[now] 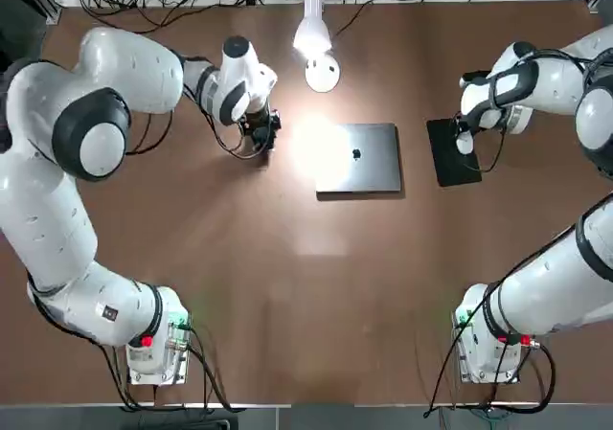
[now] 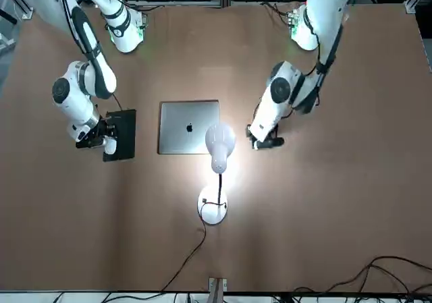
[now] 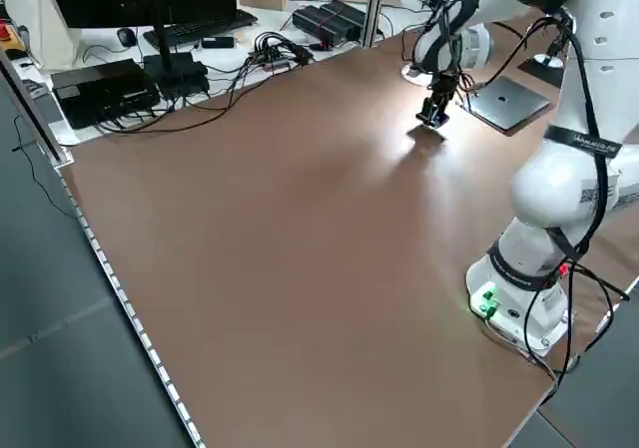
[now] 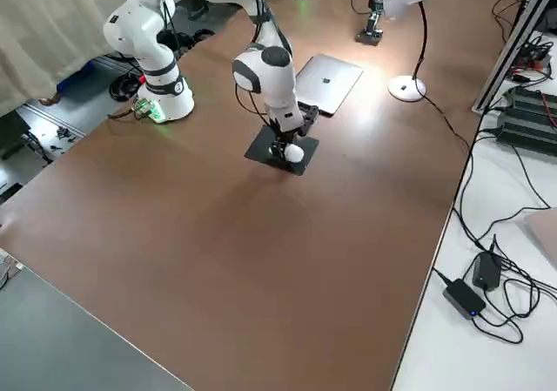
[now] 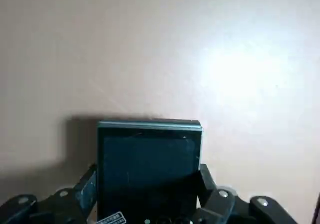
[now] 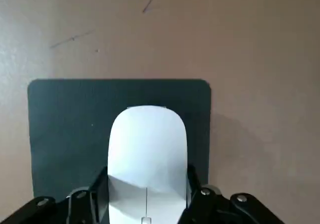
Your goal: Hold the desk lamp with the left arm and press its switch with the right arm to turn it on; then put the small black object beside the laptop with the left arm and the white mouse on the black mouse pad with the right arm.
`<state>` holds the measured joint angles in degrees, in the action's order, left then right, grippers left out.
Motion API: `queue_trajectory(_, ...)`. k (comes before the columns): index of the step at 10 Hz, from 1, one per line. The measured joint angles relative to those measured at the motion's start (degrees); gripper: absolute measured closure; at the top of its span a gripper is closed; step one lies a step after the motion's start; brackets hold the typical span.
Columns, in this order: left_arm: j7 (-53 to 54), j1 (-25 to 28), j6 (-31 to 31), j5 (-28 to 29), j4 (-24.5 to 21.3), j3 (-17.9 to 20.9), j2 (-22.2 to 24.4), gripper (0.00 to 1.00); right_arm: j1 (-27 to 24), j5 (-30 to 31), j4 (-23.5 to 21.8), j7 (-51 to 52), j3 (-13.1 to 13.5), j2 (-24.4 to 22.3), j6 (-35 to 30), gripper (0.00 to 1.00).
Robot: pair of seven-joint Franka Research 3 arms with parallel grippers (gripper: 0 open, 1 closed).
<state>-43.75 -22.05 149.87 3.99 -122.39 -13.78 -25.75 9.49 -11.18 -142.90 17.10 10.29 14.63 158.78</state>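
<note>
The desk lamp's head (image 1: 311, 33) is lit above its disc base (image 1: 322, 74), and it throws a bright patch on the table by the laptop (image 1: 358, 157). To the laptop's left, my left gripper (image 1: 261, 133) is shut on the small black object (image 5: 149, 154), held low over the table. My right gripper (image 1: 465, 143) is shut on the white mouse (image 6: 146, 144) over the black mouse pad (image 6: 60, 124), to the laptop's right. I cannot tell whether the mouse touches the pad.
The lamp's thin cord (image 2: 192, 252) runs off the far table edge. Cables and power bricks (image 4: 470, 291) lie on the white bench beyond that edge. Both arm bases (image 1: 153, 344) stand at the near edge.
</note>
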Motion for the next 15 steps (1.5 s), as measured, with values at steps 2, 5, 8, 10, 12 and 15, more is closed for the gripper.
queue_trajectory(2, -1.3, -2.6, 2.5, 0.0, 0.2, 0.1, -1.5, 0.19, 0.1, 0.0, -0.3, -0.5, -0.1, 0.0, 0.1, 0.37)
queue_trajectory(5, -2.1, -5.5, 3.2, 0.0, 1.4, 0.2, -3.4, 0.19, 3.2, 0.0, -0.8, -3.5, -0.2, 0.0, 0.2, 0.37)
queue_trajectory(8, -2.8, -7.3, 3.2, 0.0, 3.3, 0.4, -5.5, 0.19, 3.5, 0.0, -0.8, -3.8, 0.0, 0.0, 0.2, 0.15)
queue_trajectory(10, -2.8, -7.3, 3.2, 0.0, 4.7, 0.7, -6.6, 0.19, 3.5, 0.0, -0.7, -3.8, 0.0, -0.1, 0.4, 0.00)
queue_trajectory(12, -2.8, -7.2, 3.2, 0.0, 5.4, 0.8, -6.8, 0.18, 3.6, 0.0, 2.2, -3.9, -0.1, -1.6, -1.5, 0.00)
queue_trajectory(15, -2.8, -6.7, 3.0, 0.0, 6.5, 1.0, -6.5, 0.00, 3.1, 0.0, 18.8, -4.9, 0.5, -4.5, -21.1, 0.00)
